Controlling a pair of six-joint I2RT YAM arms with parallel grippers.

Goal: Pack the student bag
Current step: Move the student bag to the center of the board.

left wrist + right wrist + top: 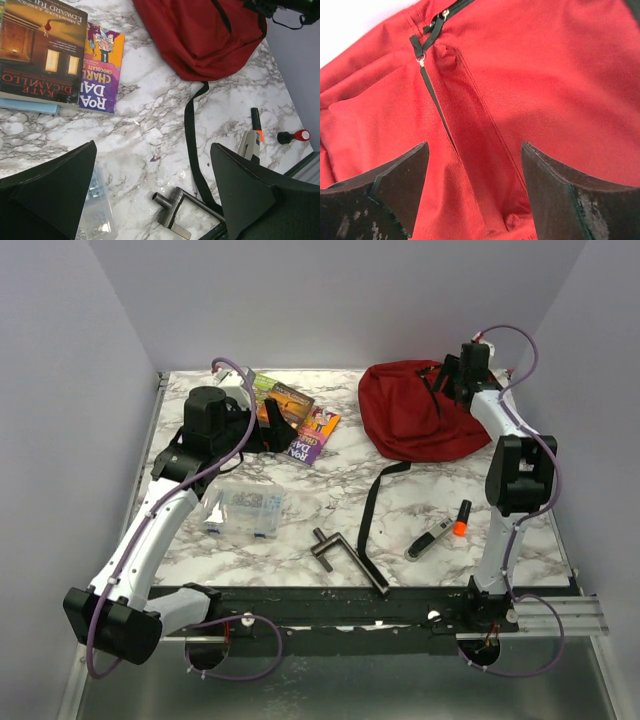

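Dark-red student bag [415, 415]: lying at the far right of the marble table [330, 490]; one long black strap [372, 508] is trailing toward the near edge.
Right gripper [475, 150]: hanging over the bag's far right side, jaws standing apart and grasping nothing. A raised fold of red fabric is running between the fingers [400, 170], beside a black zipper [435, 100]. Whether the fingers are touching the cloth cannot be told.
Left gripper [152, 150]: jaws standing wide apart, carrying nothing, hovering above bare marble near the books.
Upper book [40, 50]: cover showing "KATE DiCAMILLO" and "EDWARD TU", the rest being cut off; the lettering is reading upside down in the left wrist view.
Lower book [102, 70]: purple and yellow cover, lying partly under the upper book, showing "ROA", "DA", "CHARL" and "CHOCOLATE".
Marker [462, 518]: orange-capped, lying right of the strap.
Clear plastic box [250, 512]: sitting in front of the left arm, contents too small to tell.
Metal T-shaped tool [335, 550]: lying near the table's near edge, just left of the strap's end.
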